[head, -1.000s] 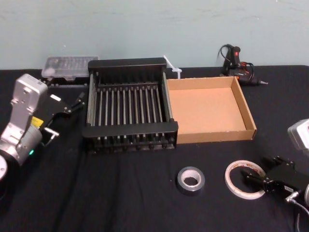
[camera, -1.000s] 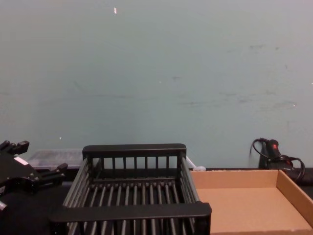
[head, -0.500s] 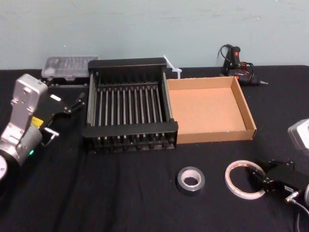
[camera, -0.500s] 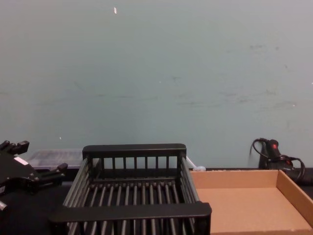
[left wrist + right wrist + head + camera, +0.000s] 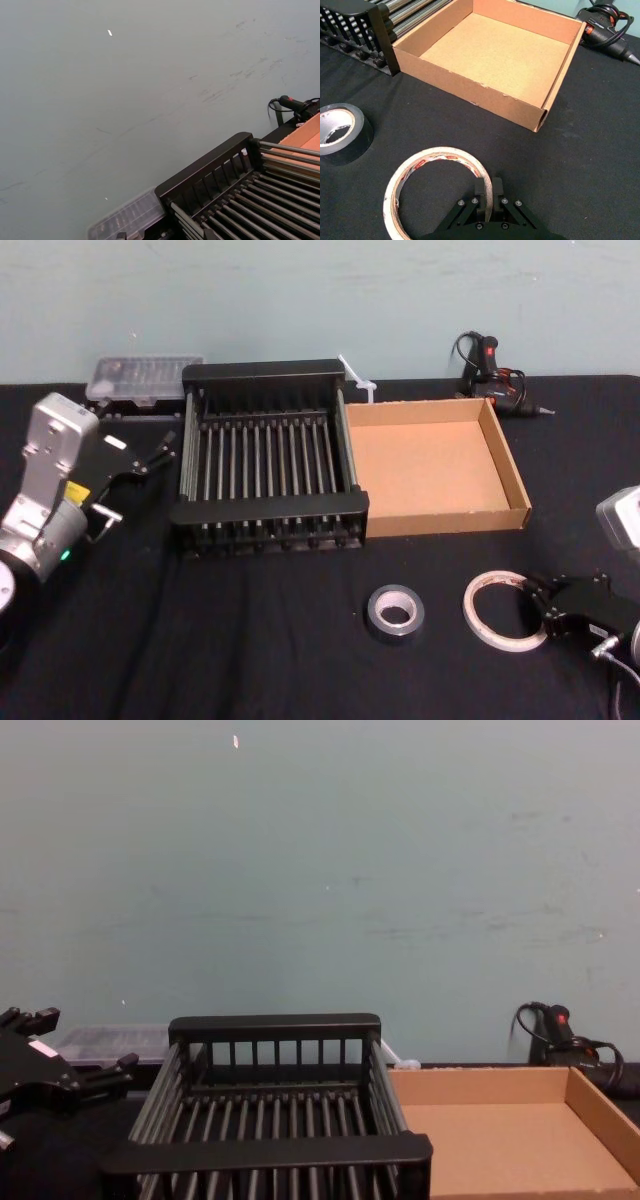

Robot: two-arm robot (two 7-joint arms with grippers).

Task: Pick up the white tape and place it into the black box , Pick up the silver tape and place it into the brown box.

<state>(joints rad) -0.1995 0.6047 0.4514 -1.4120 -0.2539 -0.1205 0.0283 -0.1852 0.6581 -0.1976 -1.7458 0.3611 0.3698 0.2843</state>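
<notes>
Cut off: white tape, near arc runs past the right wrist view's edge; silver tape partly out too.
Right gripper: low at 4 o'clock on bench, jaws narrow, pinching the tape's wall.
White tape: flat on bench.
Left gripper: 9 o'clock, jaws wide, idle.

The white tape is whitish and opaque, with red-orange print round its inner core. The silver tape is dark grey outside and dull whitish cardboard inside the hole. The black box is black, its silvery metal bars making plain stripes; the brown box is bare tan cardboard. My right gripper is black. My left gripper is black too, on a silver-grey wrist with a yellow label. The table is black and the wall is pale blue-green.
</notes>
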